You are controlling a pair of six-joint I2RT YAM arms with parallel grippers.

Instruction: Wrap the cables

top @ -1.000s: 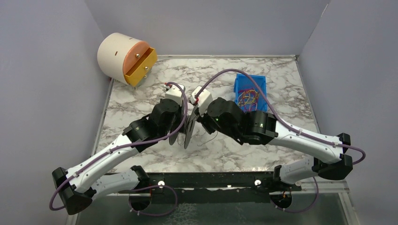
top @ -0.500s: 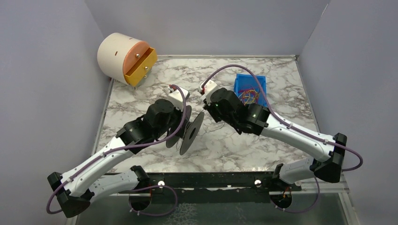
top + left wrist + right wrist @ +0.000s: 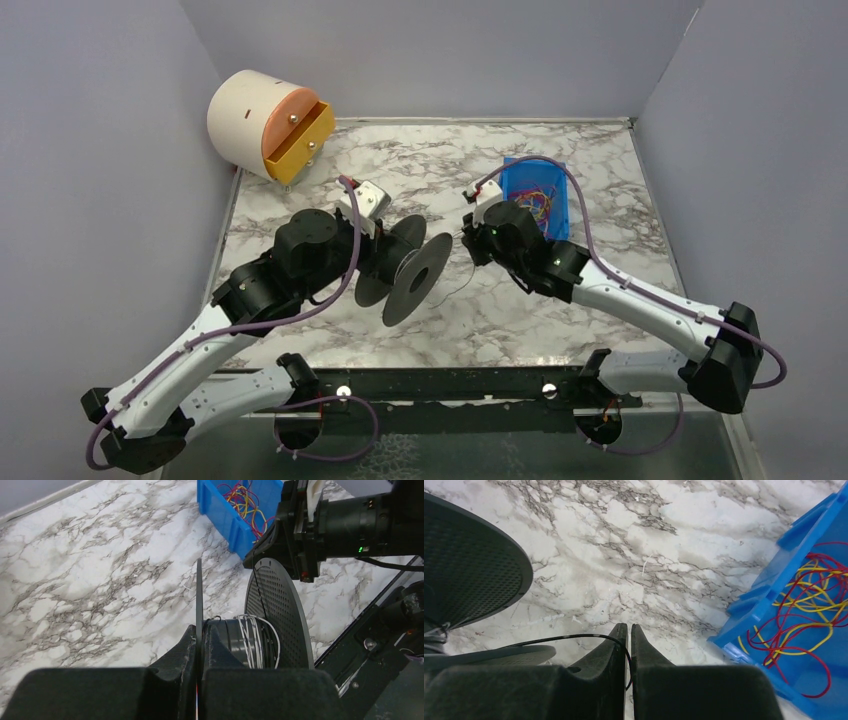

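Note:
My left gripper point(image 3: 383, 243) is shut on one thin flange point(image 3: 198, 600) of a black cable spool point(image 3: 405, 272) and holds it above the table. The spool's hub point(image 3: 247, 642) carries white and black turns of cable, and its perforated outer flange point(image 3: 277, 611) faces the right arm. My right gripper point(image 3: 470, 228) is shut on a thin black cable point(image 3: 569, 638) that runs from between its fingertips point(image 3: 620, 641) left toward the spool point(image 3: 469, 582). The right gripper point(image 3: 285, 540) sits just beyond the spool in the left wrist view.
A blue bin point(image 3: 535, 195) of red and yellow wires stands behind the right gripper and shows in the right wrist view point(image 3: 809, 600). A white and orange drum with a yellow drawer point(image 3: 268, 125) sits at the back left. A black rail point(image 3: 450, 385) runs along the near edge.
The two grippers have drawn apart. The left arm raised the spool and turned it so both flanges show. The right gripper moved back right toward the blue bin, still holding the cable.

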